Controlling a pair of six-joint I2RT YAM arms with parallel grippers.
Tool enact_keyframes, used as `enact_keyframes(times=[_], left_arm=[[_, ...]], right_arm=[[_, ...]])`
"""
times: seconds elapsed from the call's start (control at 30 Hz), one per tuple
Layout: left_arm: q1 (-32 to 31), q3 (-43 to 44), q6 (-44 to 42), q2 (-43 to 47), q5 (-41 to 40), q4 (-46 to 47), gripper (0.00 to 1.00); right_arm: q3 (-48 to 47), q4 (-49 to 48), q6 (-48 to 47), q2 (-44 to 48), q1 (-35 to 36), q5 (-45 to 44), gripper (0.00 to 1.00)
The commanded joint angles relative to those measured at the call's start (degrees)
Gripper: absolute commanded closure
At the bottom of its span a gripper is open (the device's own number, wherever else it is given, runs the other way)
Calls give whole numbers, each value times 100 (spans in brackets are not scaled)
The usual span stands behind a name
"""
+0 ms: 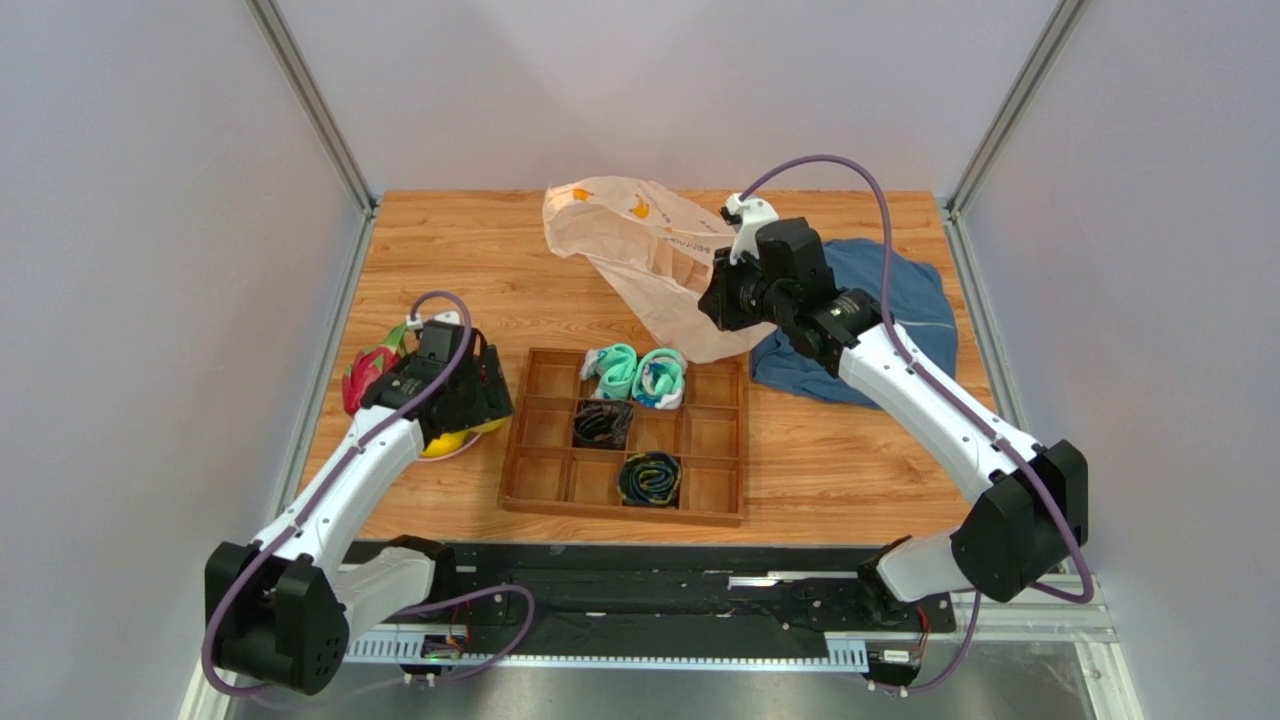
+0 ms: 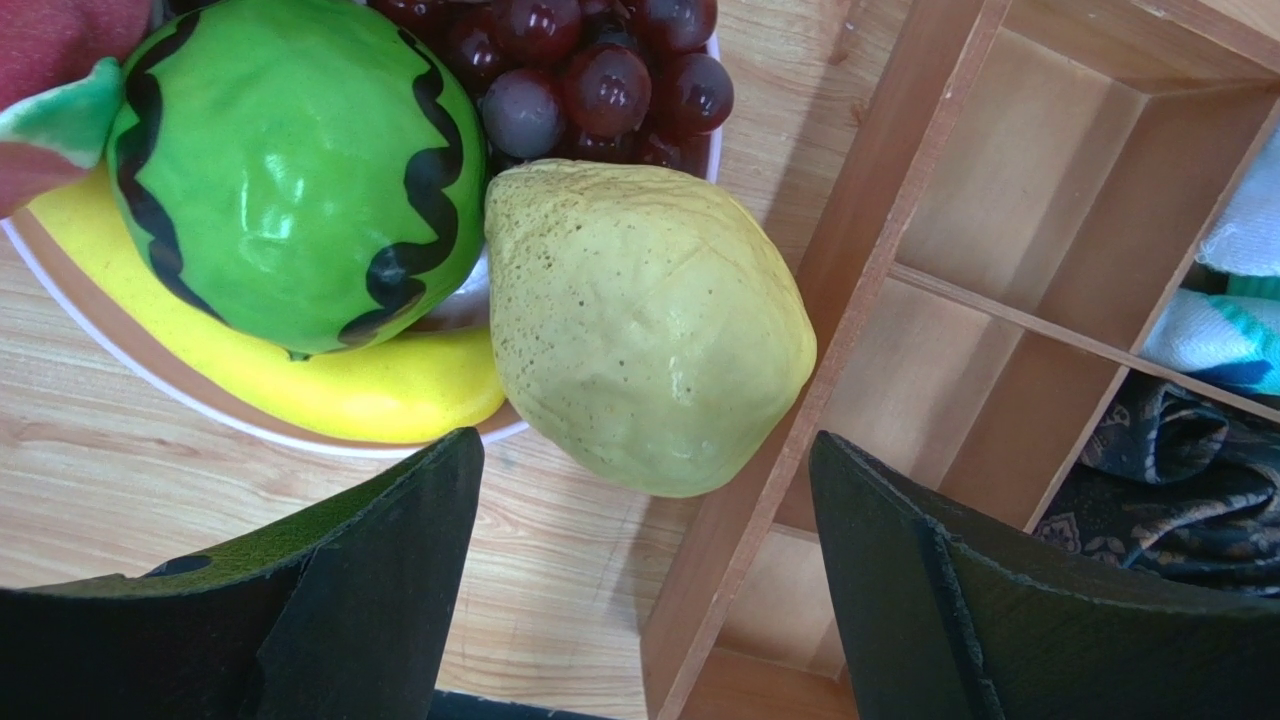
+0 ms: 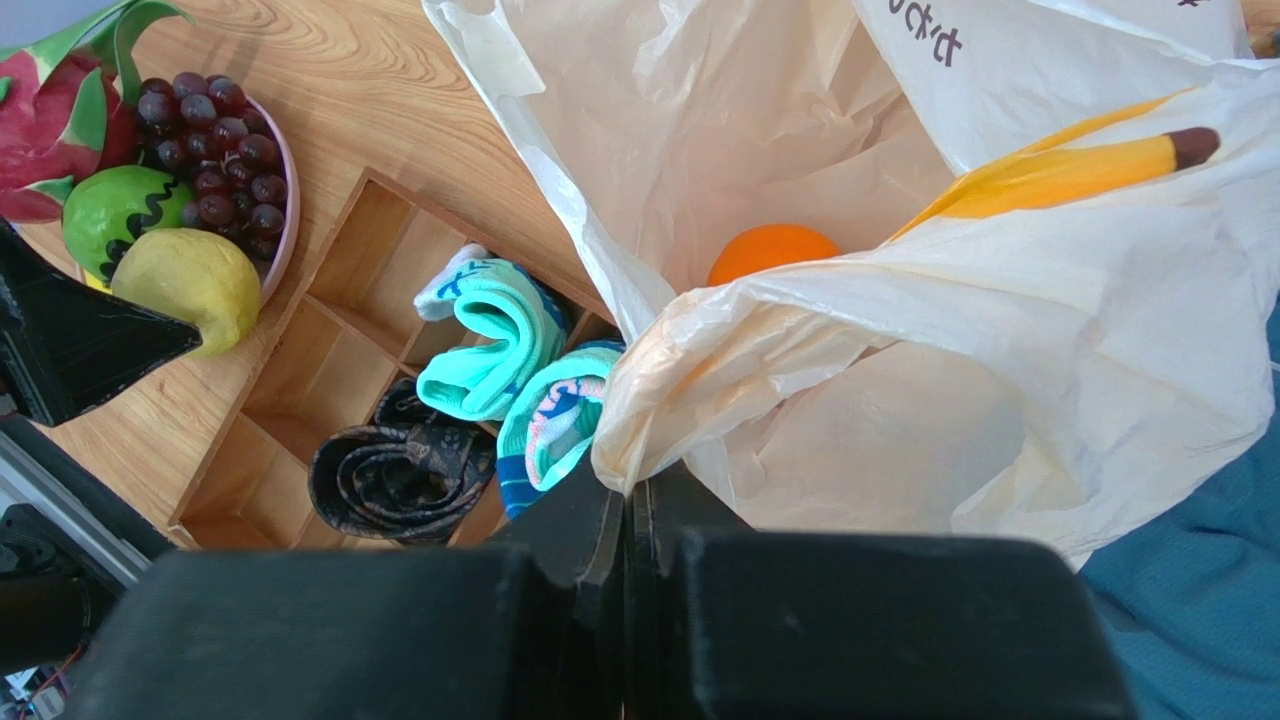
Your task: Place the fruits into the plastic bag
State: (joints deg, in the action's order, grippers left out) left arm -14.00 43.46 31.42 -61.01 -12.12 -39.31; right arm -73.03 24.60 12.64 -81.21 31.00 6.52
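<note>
Both left jaws are spread apart, and the lemon [image 2: 646, 323] is framed just ahead between them, its long axis pointing away, resting on the plate [image 2: 166, 383] rim. The plastic bag [image 3: 962, 315], with an orange [image 3: 774, 252] inside, is clamped by the right jaws.

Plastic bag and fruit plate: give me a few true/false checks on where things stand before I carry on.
1. The right tool is shut on the plastic bag. True.
2. An orange is inside the bag. True.
3. The left tool is shut on the lemon. False: it is open over the lemon, holding nothing.
4. The melon lies in the wooden tray. False: it sits on the plate with the grapes and banana; the tray holds socks.
5. The dragon fruit is outside the bag. True.
</note>
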Motion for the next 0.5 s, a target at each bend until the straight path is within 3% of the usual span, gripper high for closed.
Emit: enact_keyframes(times=[0.0, 0.47], left_arm=[[11, -92, 92, -121, 8, 239, 11], [152, -154, -31, -587, 210, 687, 16]], right_arm=[[0, -122, 36, 202, 20, -28, 96], [26, -113, 10, 167, 28, -46, 96]])
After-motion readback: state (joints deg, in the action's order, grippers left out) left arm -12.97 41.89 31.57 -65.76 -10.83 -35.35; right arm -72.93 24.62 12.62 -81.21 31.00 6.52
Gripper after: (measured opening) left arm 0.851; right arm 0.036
